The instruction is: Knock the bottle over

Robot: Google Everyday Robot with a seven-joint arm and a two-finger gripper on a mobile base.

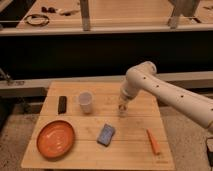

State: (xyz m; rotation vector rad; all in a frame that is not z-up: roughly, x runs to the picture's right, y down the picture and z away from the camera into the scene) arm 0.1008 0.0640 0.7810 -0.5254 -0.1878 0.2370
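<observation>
Your end effector point(122, 103) hangs just over the bottle point(122, 112), at or touching its top. It is nearly shut, but I cannot tell whether it holds anything. The bottle stands upright on the desk point(144, 121), right of the cup point(85, 102) and beyond the sponge point(106, 134). You seem to be at the contact step, with the knock not yet done. Next, push sideways high on the bottle, toward bare desk.

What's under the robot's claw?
Right below the gripper stands the small pale bottle, upright on the wooden table. The gripper covers the bottle's top, so whether the two touch cannot be seen.
</observation>
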